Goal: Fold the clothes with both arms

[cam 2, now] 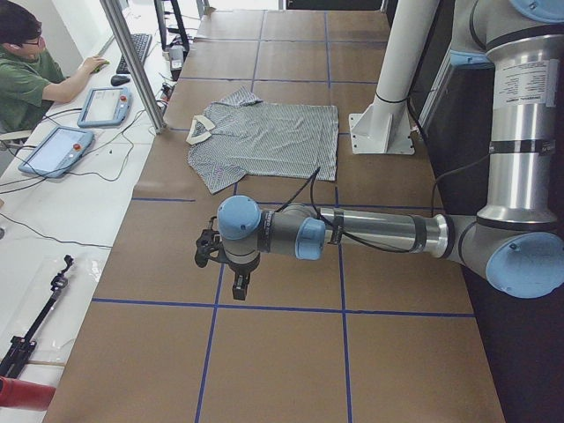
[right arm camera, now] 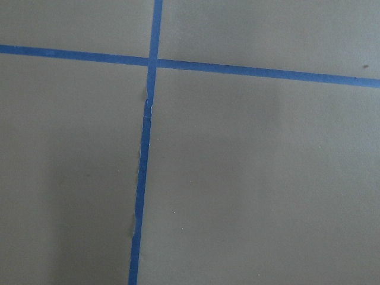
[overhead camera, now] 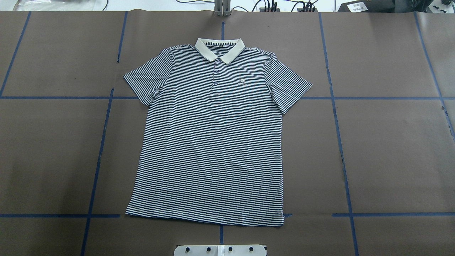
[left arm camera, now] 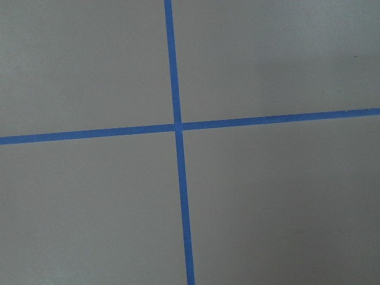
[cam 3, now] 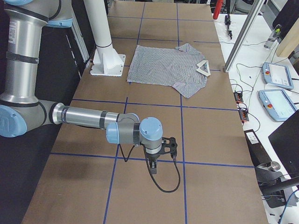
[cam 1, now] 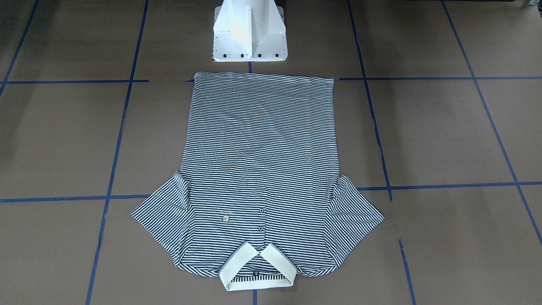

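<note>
The striped polo shirt (cam 1: 258, 161) lies flat and face up in the middle of the brown table, hem toward the robot and cream collar (cam 1: 237, 264) at the far side. It also shows in the overhead view (overhead camera: 213, 149) and in both side views (cam 2: 273, 141) (cam 3: 163, 67). The left gripper (cam 2: 240, 284) hangs over bare table well off the shirt's left. The right gripper (cam 3: 153, 167) hangs over bare table well off its right. Both show only in the side views, so I cannot tell whether they are open or shut. The wrist views show only tape lines.
The white pedestal (cam 1: 250, 34) stands just behind the shirt's hem. Blue tape lines (overhead camera: 339, 142) grid the brown table cover. A side bench holds teach pendants (cam 2: 106, 106) (cam 3: 275, 74), and a seated operator (cam 2: 26, 75) is beside it.
</note>
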`<move>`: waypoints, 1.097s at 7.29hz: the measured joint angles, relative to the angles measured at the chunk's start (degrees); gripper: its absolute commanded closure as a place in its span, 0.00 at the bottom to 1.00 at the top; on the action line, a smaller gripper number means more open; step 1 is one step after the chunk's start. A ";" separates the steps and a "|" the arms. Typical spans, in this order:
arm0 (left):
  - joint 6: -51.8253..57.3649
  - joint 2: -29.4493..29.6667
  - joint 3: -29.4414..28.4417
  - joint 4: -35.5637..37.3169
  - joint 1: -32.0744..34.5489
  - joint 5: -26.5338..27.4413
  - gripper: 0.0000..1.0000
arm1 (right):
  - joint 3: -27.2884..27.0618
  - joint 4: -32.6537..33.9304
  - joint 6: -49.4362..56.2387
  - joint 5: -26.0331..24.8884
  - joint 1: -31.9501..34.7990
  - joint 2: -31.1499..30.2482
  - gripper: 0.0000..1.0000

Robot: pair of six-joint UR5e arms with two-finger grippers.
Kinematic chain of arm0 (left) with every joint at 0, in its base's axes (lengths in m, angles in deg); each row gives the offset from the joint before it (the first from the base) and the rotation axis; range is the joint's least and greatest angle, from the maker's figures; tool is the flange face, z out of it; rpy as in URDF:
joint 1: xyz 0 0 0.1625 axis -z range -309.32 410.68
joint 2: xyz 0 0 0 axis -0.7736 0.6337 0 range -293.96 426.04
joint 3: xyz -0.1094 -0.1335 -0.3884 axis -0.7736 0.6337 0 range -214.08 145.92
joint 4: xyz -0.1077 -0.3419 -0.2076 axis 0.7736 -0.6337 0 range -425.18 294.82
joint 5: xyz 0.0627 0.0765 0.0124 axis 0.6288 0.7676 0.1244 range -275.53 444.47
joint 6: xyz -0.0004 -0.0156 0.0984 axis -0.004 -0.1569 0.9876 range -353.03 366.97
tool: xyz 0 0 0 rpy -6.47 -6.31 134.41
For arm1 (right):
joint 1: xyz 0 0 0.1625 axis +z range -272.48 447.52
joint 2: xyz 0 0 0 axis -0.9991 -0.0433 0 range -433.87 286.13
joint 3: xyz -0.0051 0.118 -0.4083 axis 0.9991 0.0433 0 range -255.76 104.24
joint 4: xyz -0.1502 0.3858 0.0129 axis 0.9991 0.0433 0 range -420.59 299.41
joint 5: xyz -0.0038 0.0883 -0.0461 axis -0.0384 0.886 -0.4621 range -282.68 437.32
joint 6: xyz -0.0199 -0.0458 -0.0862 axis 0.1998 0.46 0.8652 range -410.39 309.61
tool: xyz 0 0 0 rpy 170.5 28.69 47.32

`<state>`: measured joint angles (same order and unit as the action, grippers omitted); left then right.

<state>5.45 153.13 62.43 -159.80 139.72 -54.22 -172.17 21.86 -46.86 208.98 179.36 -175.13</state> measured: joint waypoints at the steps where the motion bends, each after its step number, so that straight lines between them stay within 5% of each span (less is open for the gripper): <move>1: 0.00 0.10 0.00 -0.13 -0.04 -0.01 0.00 | 0.00 0.00 -0.01 0.00 0.00 0.00 0.00; 6: -0.31 0.50 -0.16 -5.31 -0.21 -0.12 0.00 | -3.26 0.11 -0.55 0.17 -1.14 1.35 0.00; 8: -0.45 1.42 -0.46 -13.33 -0.29 -0.16 0.00 | -3.77 0.11 -0.50 -0.06 -2.53 7.99 0.00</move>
<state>5.00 154.55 61.97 -173.13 139.43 -54.39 -175.94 21.97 -47.36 208.92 176.83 -167.14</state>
